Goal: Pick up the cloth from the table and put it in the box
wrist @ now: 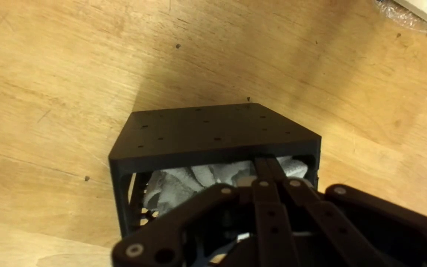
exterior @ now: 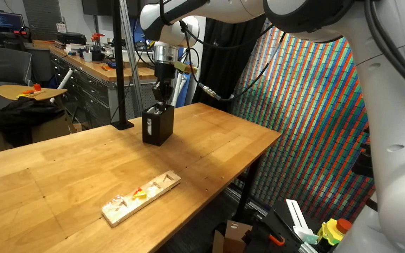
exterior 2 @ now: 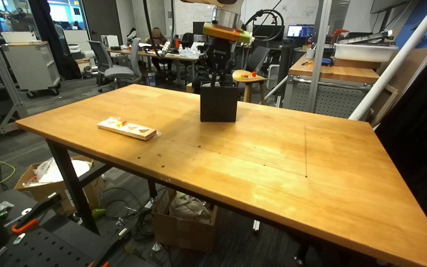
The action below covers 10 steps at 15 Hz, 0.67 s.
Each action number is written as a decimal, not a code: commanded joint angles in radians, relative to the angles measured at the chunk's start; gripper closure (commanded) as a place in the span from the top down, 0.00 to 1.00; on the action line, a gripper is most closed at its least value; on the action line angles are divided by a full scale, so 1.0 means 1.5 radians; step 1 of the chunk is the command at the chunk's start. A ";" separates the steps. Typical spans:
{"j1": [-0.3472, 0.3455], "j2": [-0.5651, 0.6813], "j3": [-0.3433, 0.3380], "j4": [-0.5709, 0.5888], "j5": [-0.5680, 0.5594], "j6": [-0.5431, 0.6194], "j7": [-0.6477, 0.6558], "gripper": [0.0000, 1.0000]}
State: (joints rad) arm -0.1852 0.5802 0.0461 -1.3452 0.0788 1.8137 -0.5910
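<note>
The cloth [wrist: 176, 185] lies bunched inside the black box [wrist: 213, 129], its grey folds showing in the open top. With twelve at the top of each view, most of the folds in the wrist view spread toward nine o'clock from the gripper [wrist: 267, 160], and a smaller tuft shows at three. The two fingers [wrist: 261, 170] are drawn together, side by side, reaching down into the opening close by the rim at twelve; whether they pinch a fold or touch the rim, I cannot tell. In both exterior views the box stands upright on the table [exterior 2: 310, 148], near its back edge. In an exterior view a black post [exterior: 119, 63] rises by that edge, its foot at nine o'clock, near the box but apart, while a cable [exterior: 209, 91] loops down from the arm [exterior: 223, 10] at two. In an exterior view a wooden board [exterior 2: 131, 129] with cut-outs lies between eight and nine o'clock, well apart from the box. The widest room is from four to six, where tabletop runs broadly to the near edge.
</note>
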 commanded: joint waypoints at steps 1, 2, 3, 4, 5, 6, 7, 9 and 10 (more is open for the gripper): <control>0.002 -0.013 -0.001 -0.018 -0.003 0.012 -0.010 0.00; 0.002 -0.012 0.000 -0.018 -0.003 0.012 -0.010 0.00; 0.002 -0.011 0.000 -0.017 -0.003 0.011 -0.010 0.00; 0.003 -0.012 0.000 -0.016 -0.004 0.011 -0.011 0.00; 0.003 -0.011 0.000 -0.014 -0.004 0.009 -0.011 0.00; 0.004 -0.011 0.000 -0.012 -0.006 0.008 -0.012 0.00; 0.004 -0.010 -0.001 -0.009 -0.007 0.007 -0.013 0.00; 0.005 -0.008 -0.002 -0.001 -0.011 0.002 -0.015 0.00; 0.005 -0.008 -0.003 0.001 -0.013 0.001 -0.016 0.00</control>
State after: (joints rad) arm -0.1844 0.5802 0.0461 -1.3450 0.0768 1.8137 -0.5990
